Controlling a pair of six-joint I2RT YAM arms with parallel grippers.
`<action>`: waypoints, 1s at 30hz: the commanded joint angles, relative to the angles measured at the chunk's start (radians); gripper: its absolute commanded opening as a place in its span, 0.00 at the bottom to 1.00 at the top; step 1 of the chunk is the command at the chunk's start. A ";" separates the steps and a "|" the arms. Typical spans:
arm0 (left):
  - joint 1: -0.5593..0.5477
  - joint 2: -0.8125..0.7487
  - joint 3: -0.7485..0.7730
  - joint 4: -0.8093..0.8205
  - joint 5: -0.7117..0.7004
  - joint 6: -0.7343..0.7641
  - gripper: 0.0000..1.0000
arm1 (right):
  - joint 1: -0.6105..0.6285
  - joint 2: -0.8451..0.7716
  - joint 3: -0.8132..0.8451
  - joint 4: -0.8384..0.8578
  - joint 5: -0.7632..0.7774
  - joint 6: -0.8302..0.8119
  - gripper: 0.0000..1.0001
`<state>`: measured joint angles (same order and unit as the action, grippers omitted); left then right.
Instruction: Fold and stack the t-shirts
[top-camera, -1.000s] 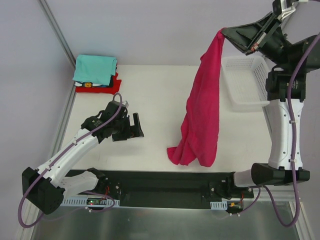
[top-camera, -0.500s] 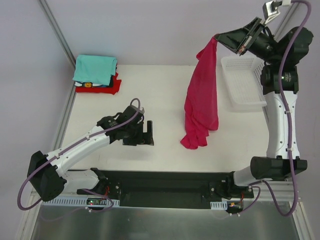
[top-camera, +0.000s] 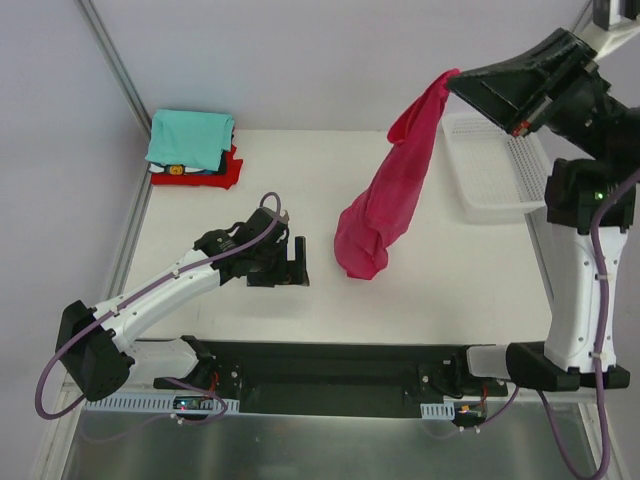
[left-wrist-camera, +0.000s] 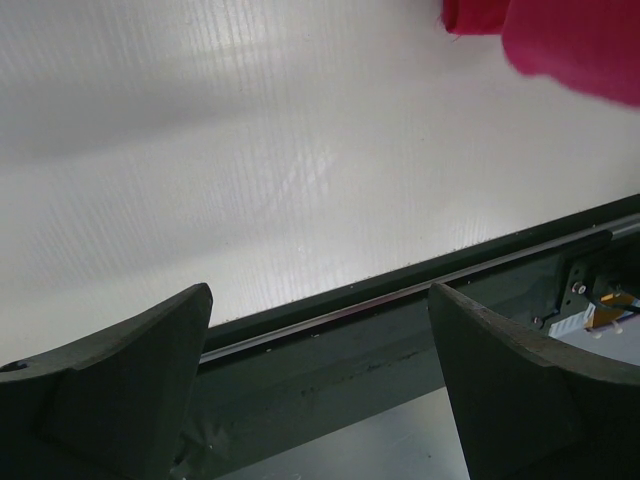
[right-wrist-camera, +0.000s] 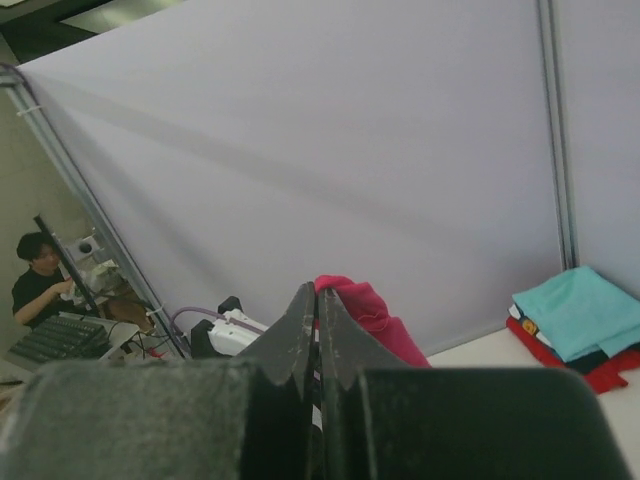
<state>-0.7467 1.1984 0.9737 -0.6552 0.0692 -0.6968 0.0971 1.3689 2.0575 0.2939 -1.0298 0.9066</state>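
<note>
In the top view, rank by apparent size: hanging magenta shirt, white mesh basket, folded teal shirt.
1. Magenta-pink cloth t-shirt, hanging nearer the camera, so its lead is unsure.
2. White plastic mesh basket, partly hidden by the right arm.
3. Folded teal cloth t-shirt, clearly smallest.

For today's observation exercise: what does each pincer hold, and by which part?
Right pincer grips the magenta t-shirt by a bunched edge at its top; left pincer is open, holding nothing.

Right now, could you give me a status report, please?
Right gripper shut on hanging magenta-pink cloth t-shirt. Left gripper open, empty. The t-shirt hangs between them.
</note>
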 joint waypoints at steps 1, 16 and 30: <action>-0.013 -0.002 0.028 0.005 -0.020 -0.020 0.90 | 0.006 -0.189 -0.068 0.220 0.017 0.028 0.01; -0.023 -0.013 0.011 0.003 -0.023 -0.030 0.89 | -0.033 -0.174 -0.286 -0.258 0.201 -0.406 0.01; -0.029 -0.033 0.014 0.003 -0.017 -0.040 0.89 | -0.039 -0.091 -0.382 -0.420 0.338 -0.634 0.01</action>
<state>-0.7609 1.1950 0.9737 -0.6544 0.0666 -0.7166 0.0624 1.3182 1.6424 -0.1913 -0.7128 0.3325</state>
